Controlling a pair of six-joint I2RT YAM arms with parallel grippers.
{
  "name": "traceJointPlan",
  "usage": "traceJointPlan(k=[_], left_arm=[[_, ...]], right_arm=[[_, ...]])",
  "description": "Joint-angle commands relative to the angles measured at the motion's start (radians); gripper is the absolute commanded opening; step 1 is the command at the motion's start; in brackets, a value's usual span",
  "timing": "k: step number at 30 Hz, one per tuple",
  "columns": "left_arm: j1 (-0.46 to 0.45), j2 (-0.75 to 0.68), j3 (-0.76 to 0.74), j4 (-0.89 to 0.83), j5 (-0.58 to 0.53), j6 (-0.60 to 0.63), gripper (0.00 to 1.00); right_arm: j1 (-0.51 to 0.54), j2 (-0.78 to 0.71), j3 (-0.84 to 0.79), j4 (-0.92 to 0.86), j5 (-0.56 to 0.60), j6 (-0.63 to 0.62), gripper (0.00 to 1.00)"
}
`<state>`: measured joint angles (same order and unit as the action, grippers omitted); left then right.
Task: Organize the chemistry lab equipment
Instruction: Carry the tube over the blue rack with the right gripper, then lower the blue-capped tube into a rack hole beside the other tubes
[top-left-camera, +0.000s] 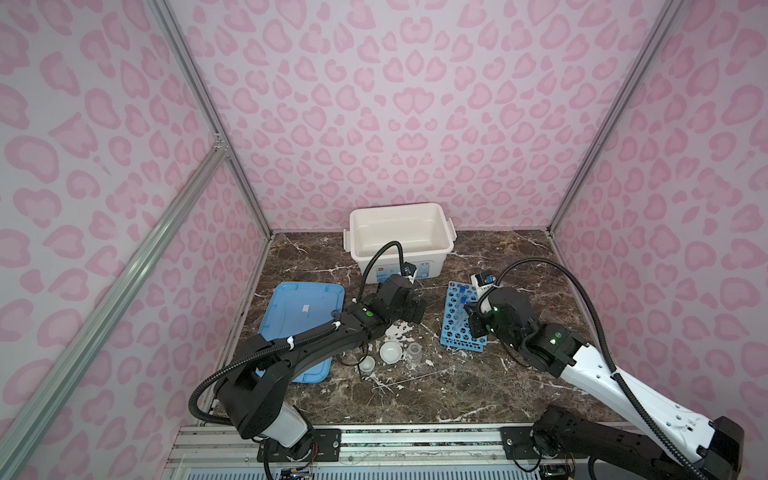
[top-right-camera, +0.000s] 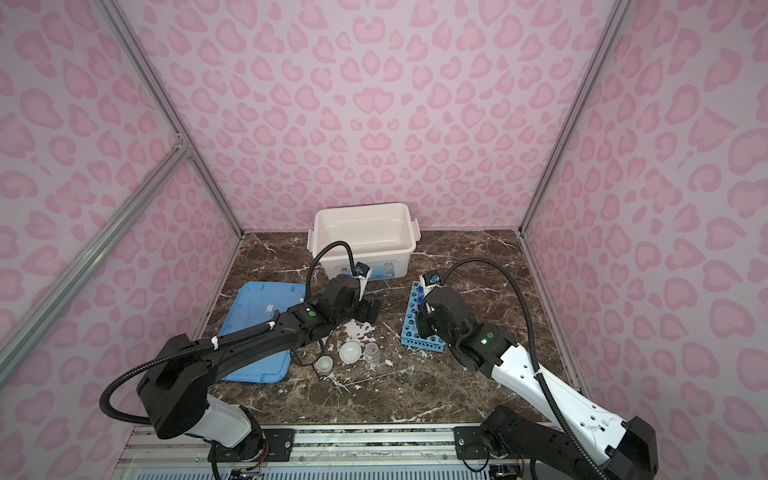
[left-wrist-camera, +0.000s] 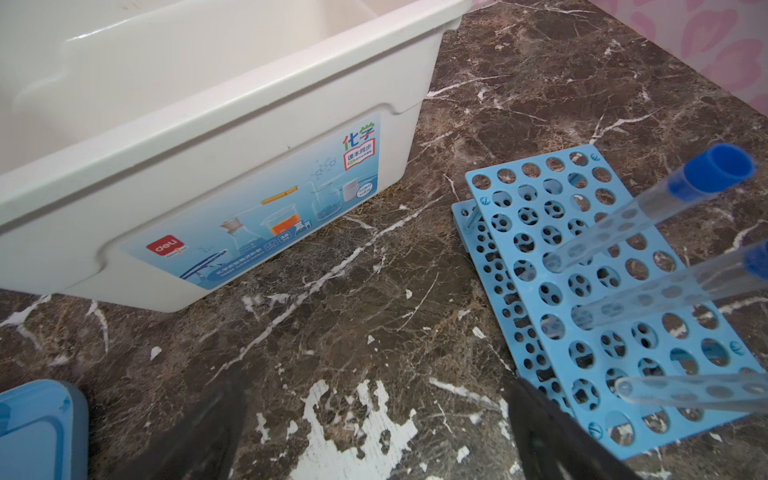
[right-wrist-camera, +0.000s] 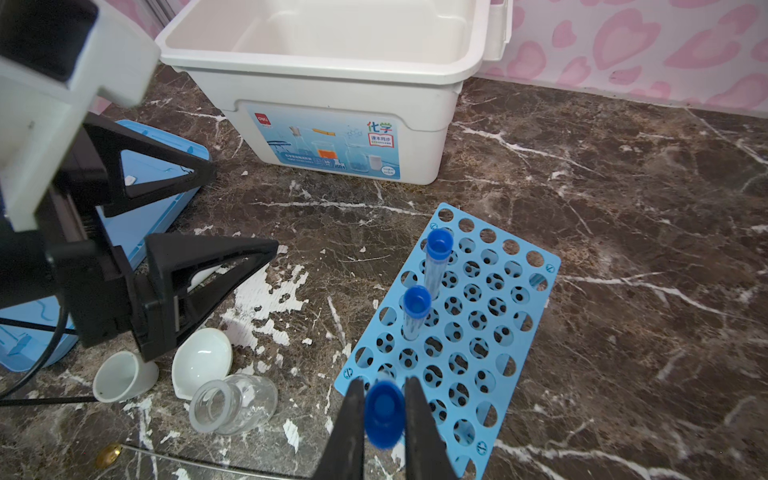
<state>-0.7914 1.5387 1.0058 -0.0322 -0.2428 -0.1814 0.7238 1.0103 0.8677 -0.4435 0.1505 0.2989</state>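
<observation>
Nearest the front of the desk (top-left-camera: 436, 399), the white cup (top-left-camera: 367, 364), the white shallow dish (top-left-camera: 391, 352) and the clear small beaker (top-left-camera: 413, 352) sit in a close row. A thin black cable of my left arm (right-wrist-camera: 45, 401) runs just beside the cup.

Right of them lies the blue perforated rack (top-left-camera: 461, 320). The right jaws are closed on a blue-capped tube (right-wrist-camera: 384, 411) over the rack's near rows; I cannot tell whether its lower end sits in a hole. Two more blue-capped tubes (right-wrist-camera: 436, 266) stand upright in holes further along the rack.

The left jaws stand wide open above the bare desk between the rack and the flat blue lid (top-left-camera: 299, 324), with nothing between them.

At the far edge, against the pink wall, the large white storage box (top-left-camera: 399, 237) sits open, its label facing the arms.
</observation>
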Motion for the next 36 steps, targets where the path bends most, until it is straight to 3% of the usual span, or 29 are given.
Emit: traceJointPlan(k=[1, 11, 36], left_arm=[[0.002, 0.005, 0.006, 0.005, 0.003, 0.008, 0.99], [0.002, 0.003, 0.004, 0.005, 0.008, 0.010, 0.99], [0.001, 0.055, 0.034, -0.008, 0.080, -0.011, 1.00]], right_arm=[[0.013, 0.010, 0.006, 0.014, 0.024, -0.007, 0.12], [0.049, 0.034, 0.005, -0.001, 0.064, -0.026, 0.12], [0.052, 0.096, -0.013, 0.014, 0.012, -0.038, 0.12]])
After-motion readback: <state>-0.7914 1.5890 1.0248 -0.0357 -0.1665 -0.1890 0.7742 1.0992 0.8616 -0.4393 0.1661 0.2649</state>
